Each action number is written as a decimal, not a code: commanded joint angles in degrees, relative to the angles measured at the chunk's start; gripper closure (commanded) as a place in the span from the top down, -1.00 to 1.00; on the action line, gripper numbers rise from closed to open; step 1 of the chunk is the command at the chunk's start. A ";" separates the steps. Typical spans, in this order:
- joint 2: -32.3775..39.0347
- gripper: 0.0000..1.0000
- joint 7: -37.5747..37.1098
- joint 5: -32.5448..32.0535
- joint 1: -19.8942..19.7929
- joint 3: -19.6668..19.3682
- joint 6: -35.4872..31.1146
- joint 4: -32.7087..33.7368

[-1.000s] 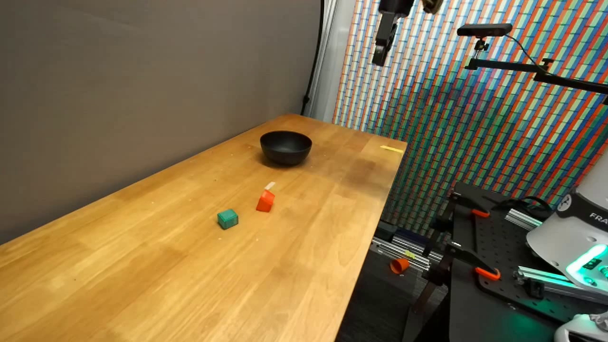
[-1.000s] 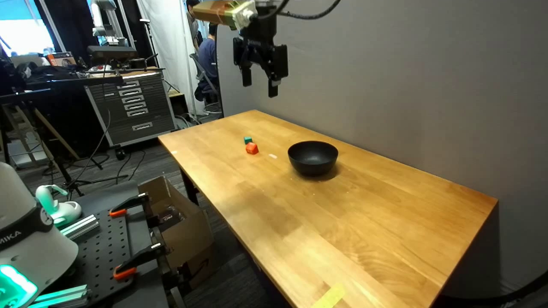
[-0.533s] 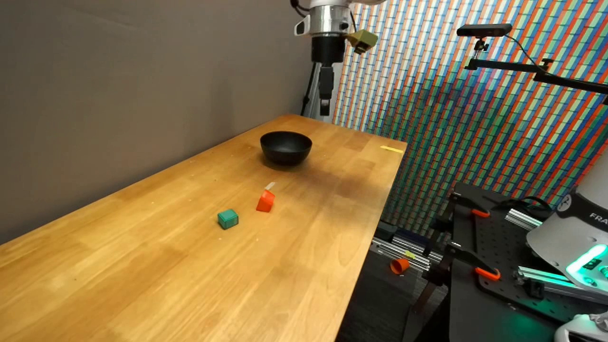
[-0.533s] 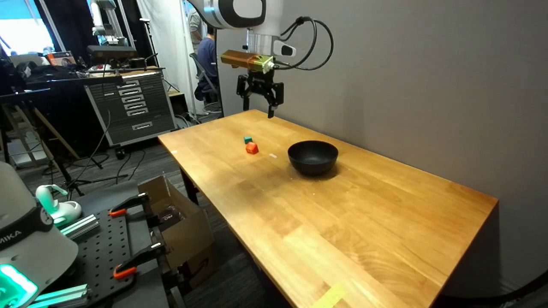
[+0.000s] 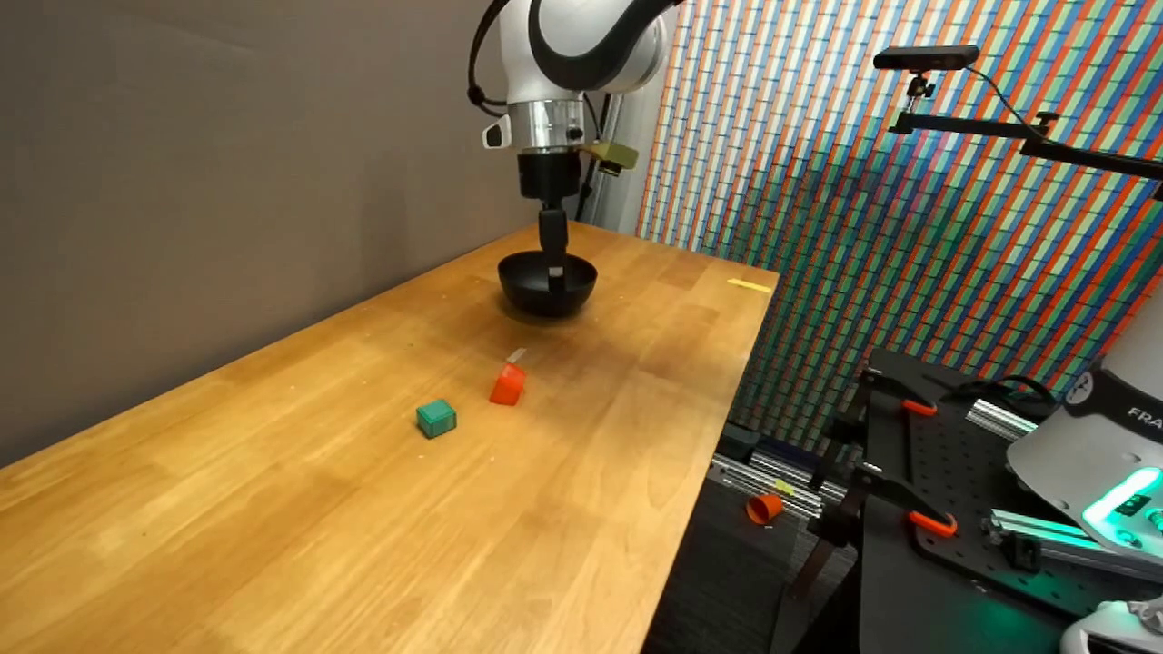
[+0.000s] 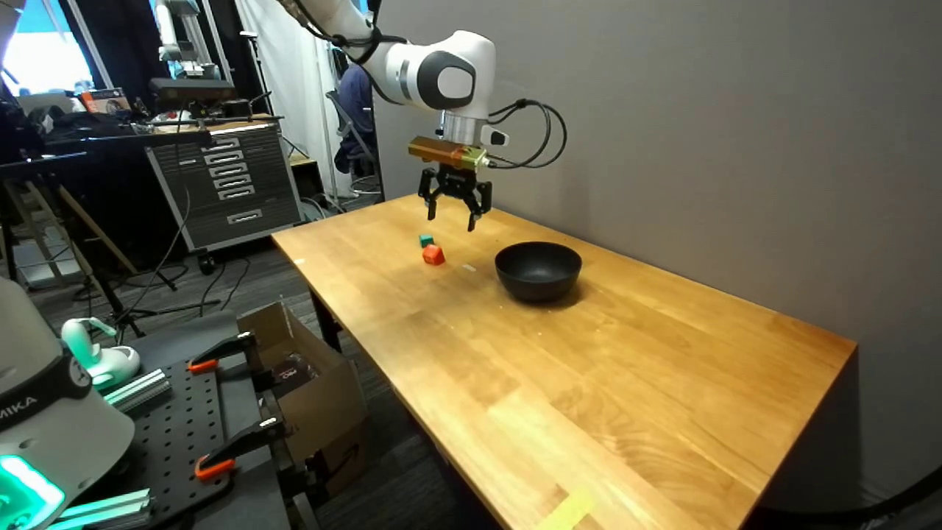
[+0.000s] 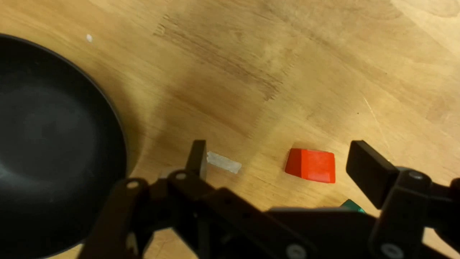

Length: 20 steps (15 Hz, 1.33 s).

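Below my gripper (image 6: 451,220), and between its fingers (image 7: 372,174) in the wrist view, lay the red block (image 7: 318,166), resting on the table (image 6: 662,383), nearer one finger than the other. My fingers stood wide apart with nothing held, hanging above the table and touching none of the things on it. I judged the red block light and stiff, a small hard piece that would not give under a squeeze; its smooth faces might slip, and one seemed to slope, so a finger set on that slope could slide off. It did not look fragile. The better hold, to my eye, was low on two upright, opposite sides, with the slope left out of the grip. I could not tell whether it was solid or hollow. Counting around me, I had one red block beneath; one green block (image 5: 436,419) near it, partly hidden behind my gripper in the wrist view; one bowl (image 6: 536,285) lower down, on the side away from the green block; one pale strip (image 7: 224,162) below, between the red block and the bowl; one yellow strip (image 6: 567,511) well apart from me; and two clamps (image 6: 243,442), also well apart, off the table's edge.
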State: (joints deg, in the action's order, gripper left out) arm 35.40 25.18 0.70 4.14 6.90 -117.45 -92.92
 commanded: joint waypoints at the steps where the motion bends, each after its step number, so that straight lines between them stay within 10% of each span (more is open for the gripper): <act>1: 4.92 1.00 0.35 -0.69 0.59 2.04 -0.05 5.54; 16: 11.02 1.00 -8.47 -7.26 7.71 1.23 -14.33 2.09; 17: 11.04 0.50 -9.24 -7.89 8.02 1.10 -15.49 1.45; 20: 10.62 0.11 -11.21 -9.27 8.49 0.83 -17.45 0.05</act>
State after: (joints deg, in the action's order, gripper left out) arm 46.93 16.67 -6.66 11.68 8.67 -131.95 -91.14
